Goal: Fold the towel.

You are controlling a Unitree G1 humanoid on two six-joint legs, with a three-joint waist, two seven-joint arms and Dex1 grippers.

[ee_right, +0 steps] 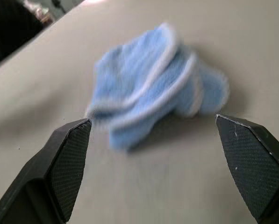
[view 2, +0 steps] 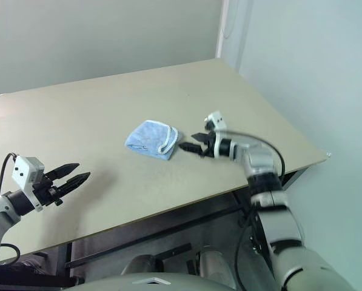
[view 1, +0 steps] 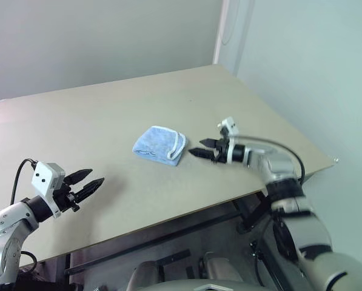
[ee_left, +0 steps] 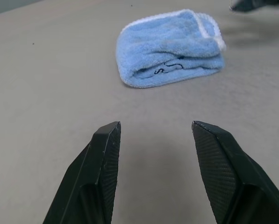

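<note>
The towel [view 1: 160, 144] is a small light blue terry cloth with white edging, lying folded in several layers near the middle of the tan table [view 1: 108, 115]. A dark embroidered mark [ee_left: 168, 68] shows on its side in the left wrist view. My right gripper [view 1: 204, 149] is open just to the right of the towel, a short gap away, its fingers pointing at it with nothing between them. My left gripper [view 1: 86, 180] is open near the table's front left edge, well apart from the towel [ee_left: 169, 48], and holds nothing.
The table's right corner [view 1: 334, 160] and front edge lie close behind my right arm. A pale wall runs behind and to the right of the table. Dark frame bars show under the front edge.
</note>
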